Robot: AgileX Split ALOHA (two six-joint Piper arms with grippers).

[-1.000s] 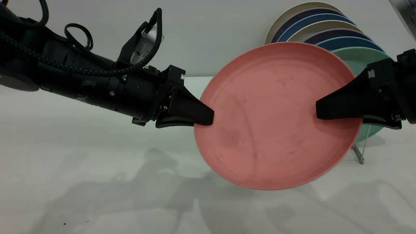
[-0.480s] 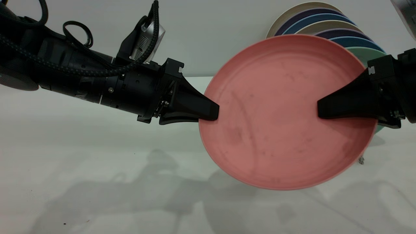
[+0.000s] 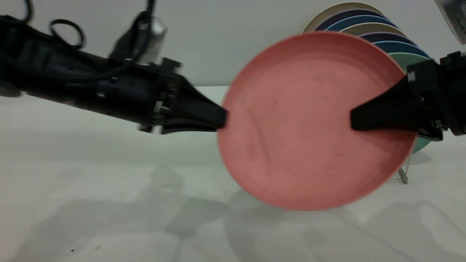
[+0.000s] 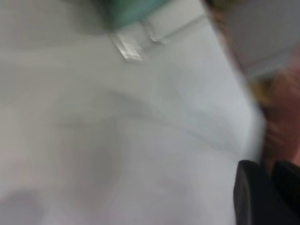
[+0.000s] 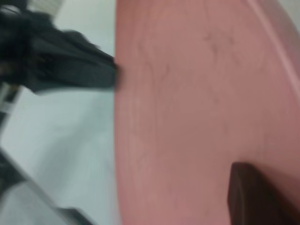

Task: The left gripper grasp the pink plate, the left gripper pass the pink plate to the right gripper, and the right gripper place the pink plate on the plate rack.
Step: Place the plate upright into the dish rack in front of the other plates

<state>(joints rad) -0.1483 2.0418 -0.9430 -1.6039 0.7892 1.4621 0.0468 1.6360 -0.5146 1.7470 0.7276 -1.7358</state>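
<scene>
The pink plate [image 3: 302, 127] hangs tilted above the table, its face toward the camera. My right gripper [image 3: 355, 122] is shut on its right rim, one finger [image 5: 253, 197] lying across the face of the plate [image 5: 187, 117]. My left gripper [image 3: 221, 122] is at the plate's left rim, its tips just overlapping the edge and the jaws slightly parted; the right wrist view shows its tip [image 5: 110, 75] at the rim. The plate rack [image 3: 402, 174] stands behind the plate at right, mostly hidden.
The rack holds several upright plates: a mint-green one [image 3: 404, 58] nearest, then blue, purple and cream ones [image 3: 349, 18] behind. The white table [image 3: 109, 203] stretches to the left and front, with arm shadows on it.
My left gripper has slid left, from well onto the plate's face out to its rim. The plate and my right gripper stayed about where they were.
</scene>
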